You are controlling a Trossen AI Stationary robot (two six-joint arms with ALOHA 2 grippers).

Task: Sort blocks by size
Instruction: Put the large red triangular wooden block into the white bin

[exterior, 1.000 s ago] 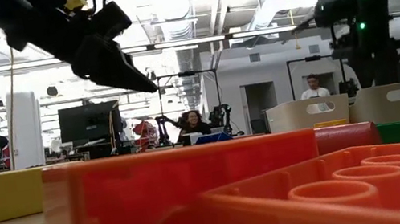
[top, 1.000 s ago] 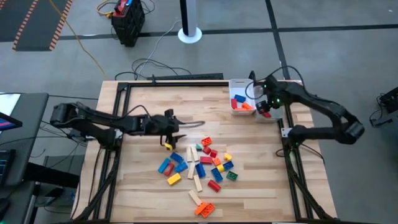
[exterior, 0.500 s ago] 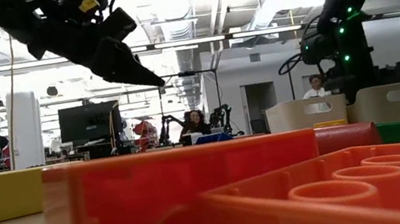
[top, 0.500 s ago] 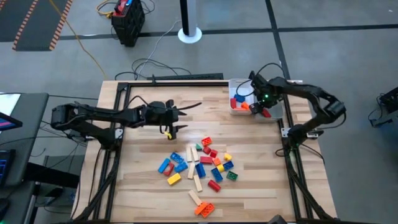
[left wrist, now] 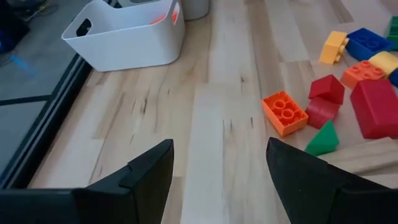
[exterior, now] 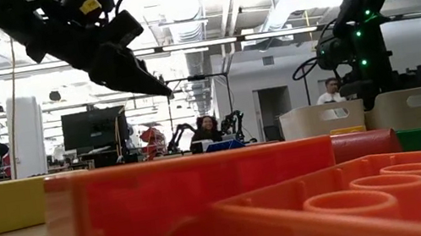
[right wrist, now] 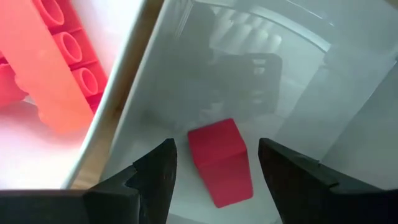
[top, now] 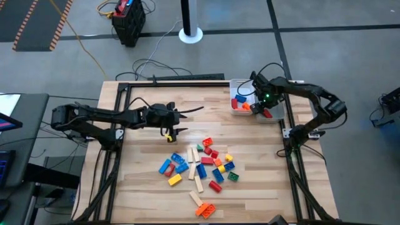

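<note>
In the high view, the far left of the surface (top: 140,169) lies bare, giving free passage at centre left and lower left. The blocks (top: 201,170) crowd the lower centre, blocking low passes there. At upper right, two white trays (top: 239,95) stand side by side, their walls barring a level approach. The right claw (top: 261,106), spread wide, hangs over them; the left claw (top: 177,122) hovers open above bare wood
</note>
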